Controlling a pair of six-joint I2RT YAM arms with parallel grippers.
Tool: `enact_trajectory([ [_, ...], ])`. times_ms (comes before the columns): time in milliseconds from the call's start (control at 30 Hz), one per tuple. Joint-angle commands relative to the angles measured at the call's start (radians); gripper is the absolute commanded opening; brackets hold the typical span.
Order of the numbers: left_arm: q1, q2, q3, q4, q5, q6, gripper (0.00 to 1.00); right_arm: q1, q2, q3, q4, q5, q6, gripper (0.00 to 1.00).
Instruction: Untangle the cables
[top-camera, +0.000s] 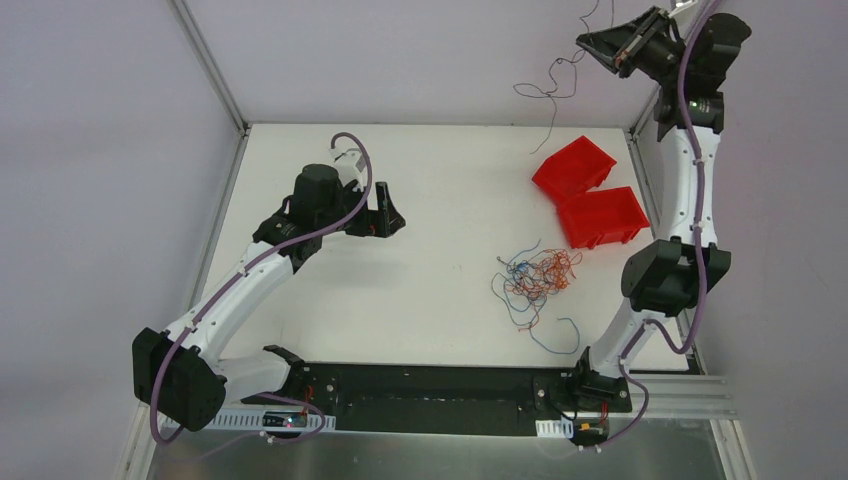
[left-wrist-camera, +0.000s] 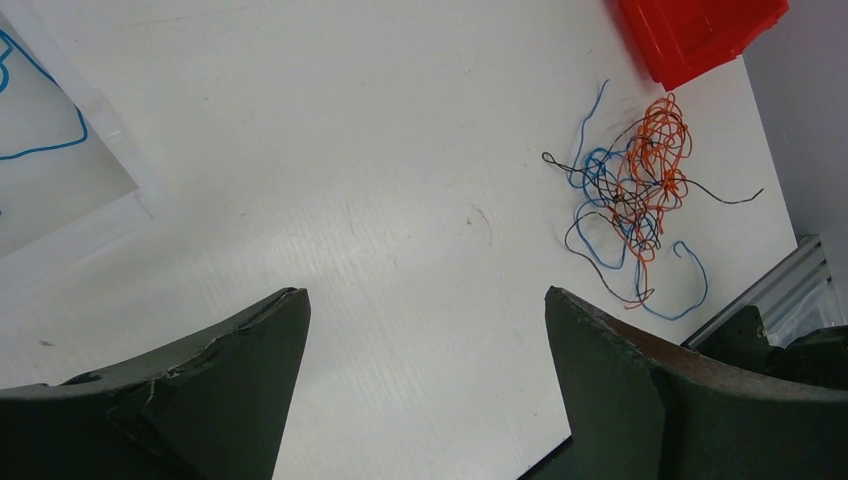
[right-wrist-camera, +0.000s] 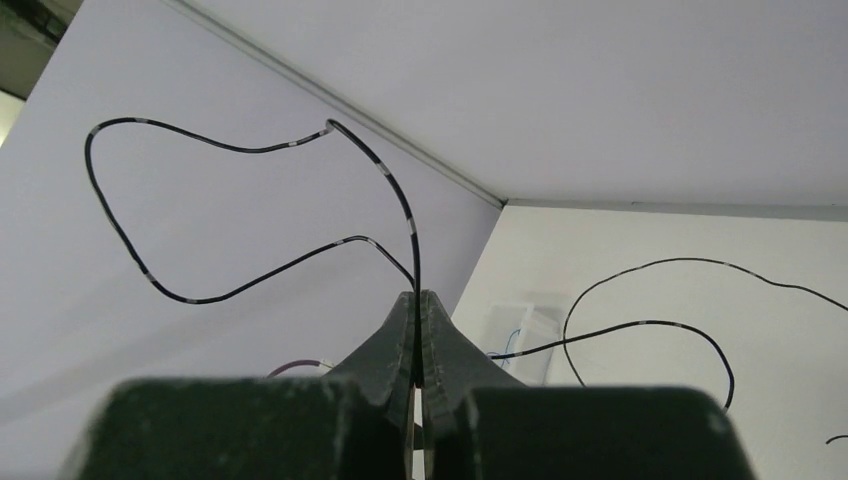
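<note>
The right gripper (right-wrist-camera: 415, 300) is high up in the air. Its two fingers are pressed tight together on one black wire (right-wrist-camera: 385, 170). The wire makes a big loop above the fingertips, and more of it hangs down below them, not touching the pile. The left gripper (left-wrist-camera: 425, 340) is over the table (left-wrist-camera: 350, 150). Its fingers (left-wrist-camera: 240, 370) are wide apart and there is nothing between them. The cables (left-wrist-camera: 640, 190) lie on the table in a messy pile of orange, blue and black. The pile is out in front of the left fingers, over to their right side, and well apart from them. It is far below the right fingers. Two red bins (top-camera: 600, 218) sit just past the pile, between it and the right fingers.
</note>
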Motion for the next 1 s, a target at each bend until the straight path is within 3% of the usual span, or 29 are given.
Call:
enact_trajectory([
  [0, 0.003, -0.009, 0.018, 0.013, 0.02, -0.016, 0.9, -0.069, -0.014, 0.029, -0.033, 0.024, 0.056, 0.0],
  [667, 0.002, -0.012, 0.026, 0.011, 0.07, -0.022, 0.9, -0.302, -0.36, -0.548, -0.008, 0.08, -0.102, 0.0],
  [967, 0.002, -0.008, 0.053, -0.013, 0.087, -0.017, 0.9, -0.395, -0.296, -0.468, -0.056, 0.094, -0.102, 0.0],
])
